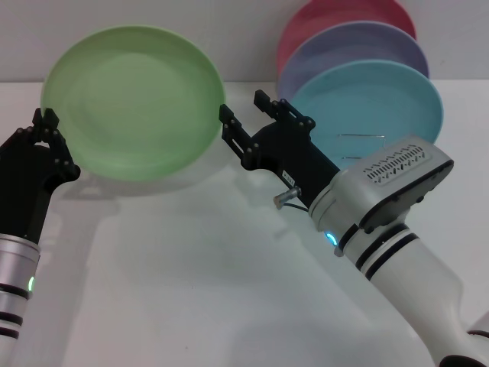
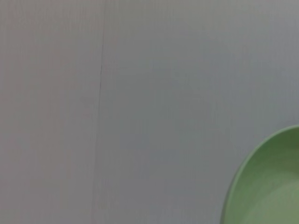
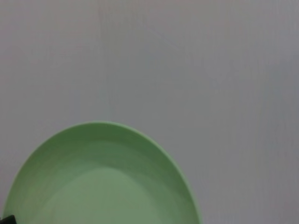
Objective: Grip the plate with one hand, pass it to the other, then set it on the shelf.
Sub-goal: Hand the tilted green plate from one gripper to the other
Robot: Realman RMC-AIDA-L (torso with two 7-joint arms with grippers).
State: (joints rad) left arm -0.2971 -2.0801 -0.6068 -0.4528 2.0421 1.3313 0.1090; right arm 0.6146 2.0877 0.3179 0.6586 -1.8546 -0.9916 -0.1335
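The light-green plate (image 1: pixel 134 99) is held up in the air, tilted so its hollow side faces me. My left gripper (image 1: pixel 46 126), on the slim black-and-silver arm, is shut on the plate's left rim. My right gripper (image 1: pixel 246 111), on the bulky white arm, is open right beside the plate's right rim. One of its fingers (image 1: pixel 229 122) sits at the edge, and I cannot tell if it touches. Part of the plate also shows in the left wrist view (image 2: pixel 266 186) and in the right wrist view (image 3: pixel 103 182). A thin wire of the shelf (image 1: pixel 359 138) shows at the back right.
A sky-blue plate (image 1: pixel 367 99), a lavender plate (image 1: pixel 355 42) and a pink plate (image 1: pixel 344 15) stand upright one behind another in the shelf at the back right, just behind my right arm. The white table (image 1: pixel 191 267) spreads below both arms.
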